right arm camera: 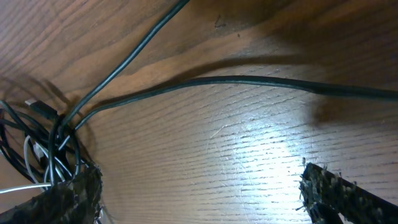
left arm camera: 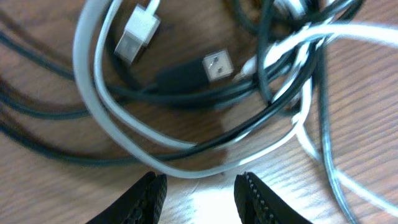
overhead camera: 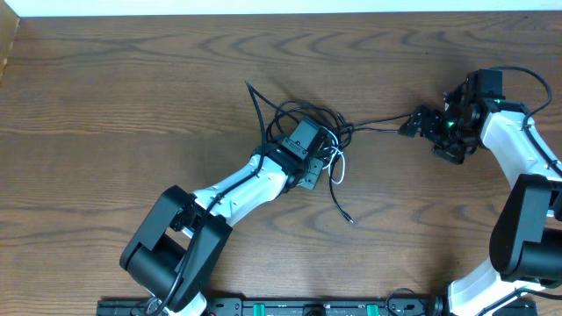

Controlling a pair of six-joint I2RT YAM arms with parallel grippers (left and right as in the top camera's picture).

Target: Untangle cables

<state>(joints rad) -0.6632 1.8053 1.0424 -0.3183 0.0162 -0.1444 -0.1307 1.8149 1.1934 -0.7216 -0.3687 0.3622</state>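
Wood counter (overhead camera: pixel 132 105), cables (overhead camera: pixel 309 118) tangled. Now left end effector (left arm camera: pixel 199 196) half-spread just beside white cable (left arm camera: pixel 93 106), contact unclear. And right end effector (right arm camera: pixel 196 186) spread wide, gripping nothing. All views show plugs (left arm camera: pixel 217 65).

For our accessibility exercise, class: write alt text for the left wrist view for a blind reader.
A tangle of white and black cables lies on a wooden table, a white USB plug and a black plug showing near the top. At the bottom the left gripper stands open just short of the tangle, bare wood between its fingers.
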